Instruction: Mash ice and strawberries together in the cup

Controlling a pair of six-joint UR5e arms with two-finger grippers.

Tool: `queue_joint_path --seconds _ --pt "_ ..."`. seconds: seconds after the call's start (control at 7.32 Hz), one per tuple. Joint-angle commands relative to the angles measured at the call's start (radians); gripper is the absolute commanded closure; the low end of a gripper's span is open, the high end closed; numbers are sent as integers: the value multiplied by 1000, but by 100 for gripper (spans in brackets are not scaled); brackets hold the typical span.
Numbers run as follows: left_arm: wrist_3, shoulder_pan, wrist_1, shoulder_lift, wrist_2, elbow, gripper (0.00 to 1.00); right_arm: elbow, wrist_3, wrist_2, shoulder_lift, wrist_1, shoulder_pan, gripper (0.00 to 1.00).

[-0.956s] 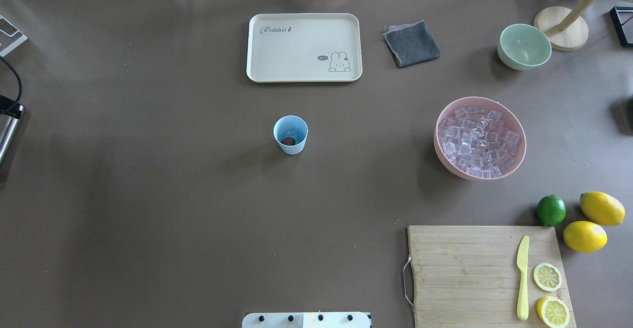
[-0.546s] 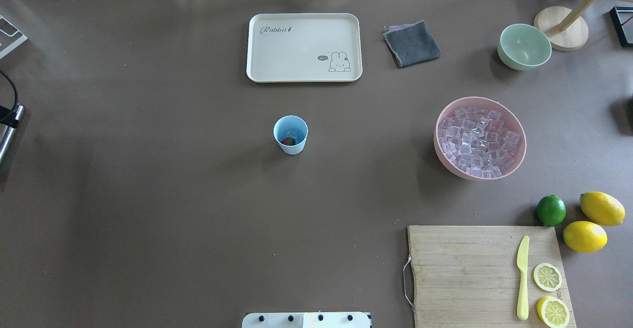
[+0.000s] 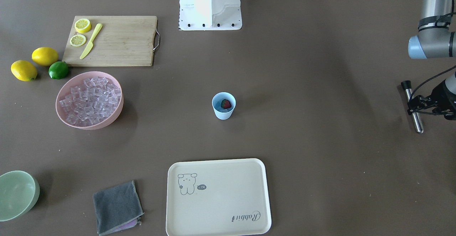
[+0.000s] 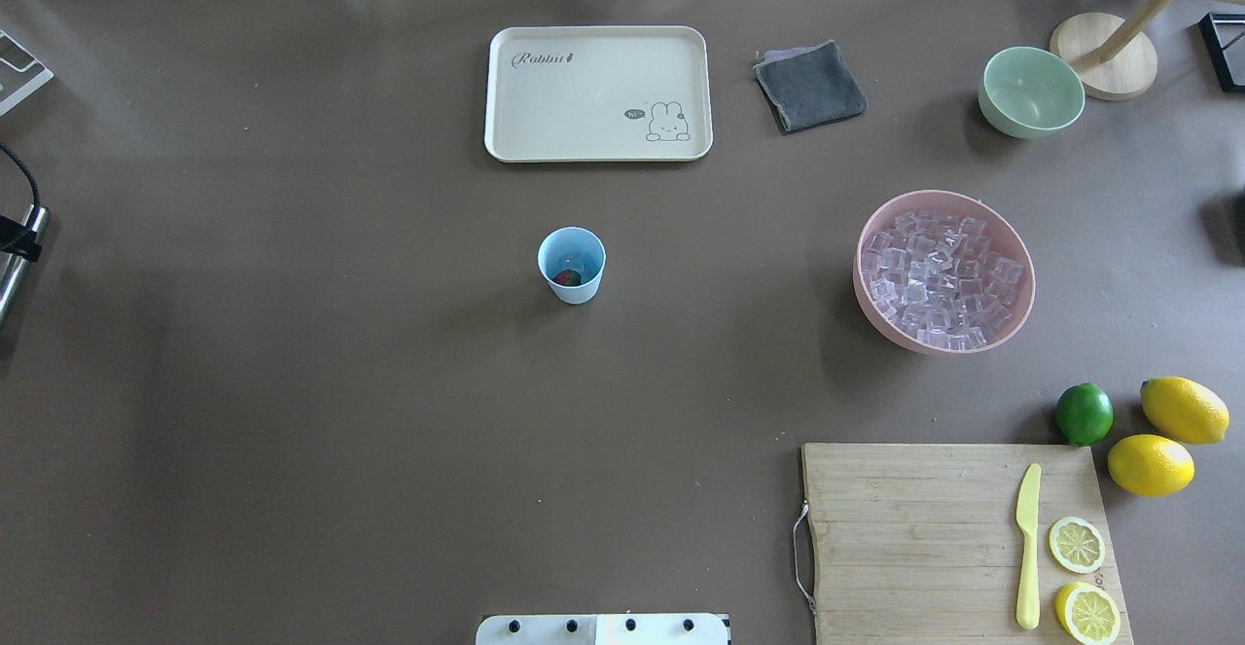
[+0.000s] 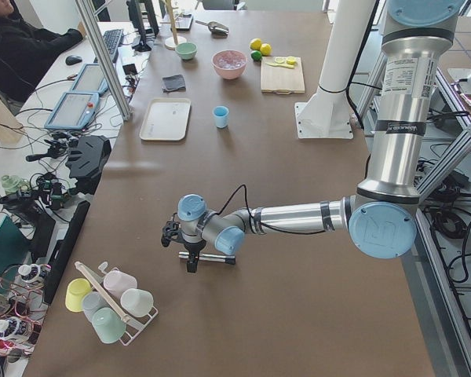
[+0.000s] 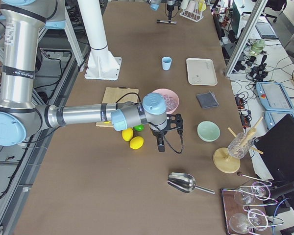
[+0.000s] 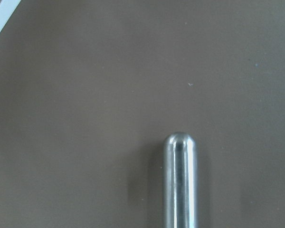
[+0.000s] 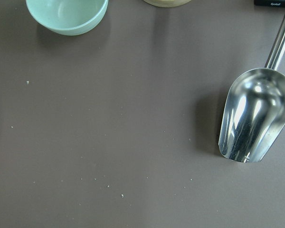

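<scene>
Small light-blue plastic cup stands upright mid-desk, well away from every edge, with a tiny red strawberry inside. Small clear ice cubes are heaped in a wide pink bowl toward the desk's right edge. Left jaws open just above a slim steel rod with black end cap, lying flat by the left edge; right jaws at the right end, can't tell how far open.
</scene>
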State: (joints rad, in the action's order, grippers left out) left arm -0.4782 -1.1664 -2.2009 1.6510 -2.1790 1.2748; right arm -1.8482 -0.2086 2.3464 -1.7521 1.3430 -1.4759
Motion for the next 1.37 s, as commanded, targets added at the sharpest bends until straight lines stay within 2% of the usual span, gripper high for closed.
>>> queue_joint_path --seconds 0.0,0.14,0.27,0.68,0.82,0.96,1.23 --pt "-3 36 -60 0 -5 -41 27 -6 0 4 -13 -1 -1 1" --pt "0 39 -60 9 -5 -45 69 -9 0 4 -17 -1 -1 1" --pt "3 46 -60 13 -7 -34 74 -12 0 5 -17 1 -3 1" --pt "13 45 -51 33 -27 -17 78 -19 0 8 -15 1 -3 1" --pt "13 34 -49 36 -30 21 78 -22 0 10 -15 1 -3 1" --pt "-6 31 -48 50 -30 103 78 -22 0 10 -12 1 -3 1" --pt "-159 22 -42 215 5 168 78 -35 0 10 -15 4 -12 1"
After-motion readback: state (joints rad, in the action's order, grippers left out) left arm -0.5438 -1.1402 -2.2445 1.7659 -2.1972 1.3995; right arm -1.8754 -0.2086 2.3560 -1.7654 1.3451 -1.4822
